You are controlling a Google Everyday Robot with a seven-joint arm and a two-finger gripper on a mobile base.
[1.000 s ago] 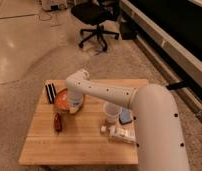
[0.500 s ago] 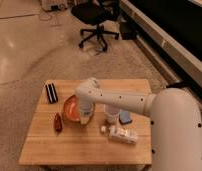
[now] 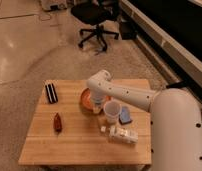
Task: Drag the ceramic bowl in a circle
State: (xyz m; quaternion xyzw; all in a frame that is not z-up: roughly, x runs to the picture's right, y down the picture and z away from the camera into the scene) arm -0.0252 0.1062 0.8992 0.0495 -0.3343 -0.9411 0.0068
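The ceramic bowl (image 3: 87, 99) is a shallow orange-red bowl on the wooden table (image 3: 69, 145), near the table's middle, just left of a small translucent white cup (image 3: 112, 111). My gripper (image 3: 98, 103) reaches down from the white arm onto the bowl's front side and covers part of its rim. The arm runs from the lower right across the table to the bowl.
A black rectangular object (image 3: 52, 93) lies at the table's back left. A dark red object (image 3: 57, 122) lies at the left. A blue item (image 3: 125, 116) lies right of the cup and a white bottle in front of it. An office chair (image 3: 96, 20) stands behind the table.
The bowl and my gripper have moved right, from beside the black object to the table's middle, close to the cup.
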